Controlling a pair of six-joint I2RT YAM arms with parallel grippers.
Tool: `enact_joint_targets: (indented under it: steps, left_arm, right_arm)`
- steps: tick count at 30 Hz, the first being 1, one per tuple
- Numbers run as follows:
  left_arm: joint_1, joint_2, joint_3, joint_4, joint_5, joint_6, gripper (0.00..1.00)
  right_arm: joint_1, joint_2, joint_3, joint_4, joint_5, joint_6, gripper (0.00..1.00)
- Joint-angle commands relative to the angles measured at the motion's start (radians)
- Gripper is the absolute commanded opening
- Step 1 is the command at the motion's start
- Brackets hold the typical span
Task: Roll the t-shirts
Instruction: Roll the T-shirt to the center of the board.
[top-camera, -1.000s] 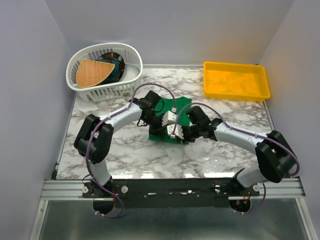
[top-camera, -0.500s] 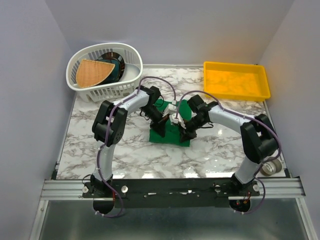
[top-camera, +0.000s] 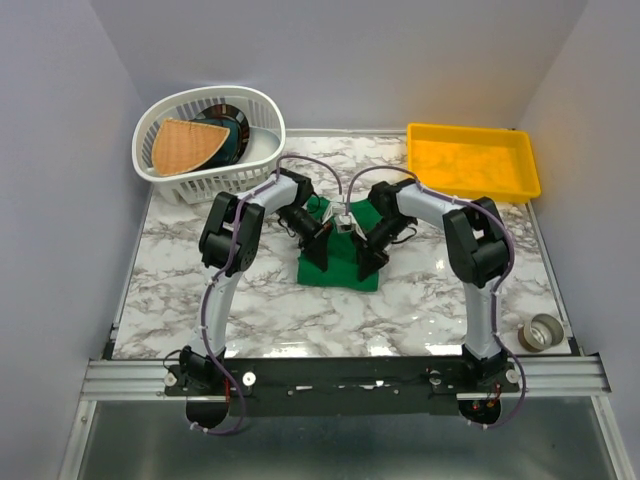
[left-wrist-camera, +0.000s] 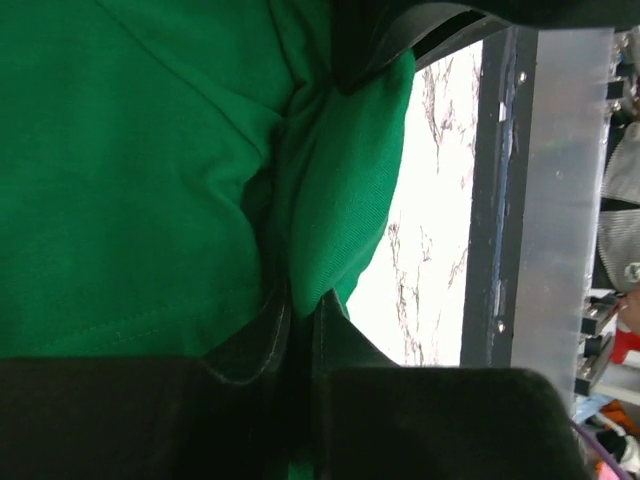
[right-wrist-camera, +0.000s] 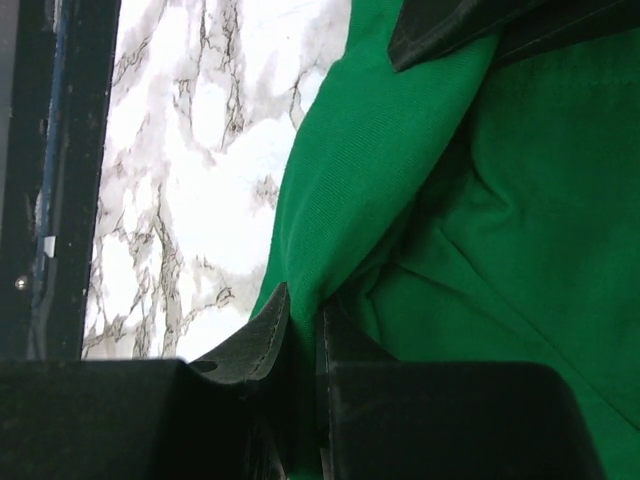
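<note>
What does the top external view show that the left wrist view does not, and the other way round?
Only the top external view shows the white basket, the yellow tray and the tape roll. Only the left wrist view shows a stitched seam and the cloth fold pinched in the left gripper. Both show the green t-shirt and the marble table.

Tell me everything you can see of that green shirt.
The shirt is plain emerald green, thin soft-looking cloth with a stitched hem. It lies folded into a fairly flat panel mid-table on the marble top. The left gripper and right gripper each pinch a fold of it.
</note>
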Motion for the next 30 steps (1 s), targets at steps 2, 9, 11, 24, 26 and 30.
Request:
enact_joint_targets:
  steps: [2,9,11,24,26,30]
  left_arm:
    - [0.022,0.012,0.049,-0.017,-0.079,0.033,0.27]
    - [0.048,-0.067,-0.028,0.189,-0.140,-0.144,0.46]
    - [0.066,-0.101,-0.046,0.239,-0.156,-0.191,0.48]
    - [0.137,-0.578,-0.475,0.560,-0.352,-0.434,0.55]
    - [0.118,-0.688,-0.544,0.595,-0.396,-0.406,0.58]
    - [0.019,-0.886,-0.797,0.843,-0.600,-0.319,0.69]
  right_arm:
    - [-0.063,0.161,0.102,-0.304,0.169,0.015,0.15]
    - [-0.071,0.279,0.246,-0.411,0.173,0.053,0.16]
    - [-0.072,0.289,0.259,-0.411,0.173,0.076,0.15]
    - [-0.072,0.373,0.413,-0.410,0.220,0.185,0.18]
    - [-0.072,0.390,0.452,-0.411,0.247,0.214,0.19]
    - [-0.072,0.408,0.481,-0.411,0.255,0.240,0.18]
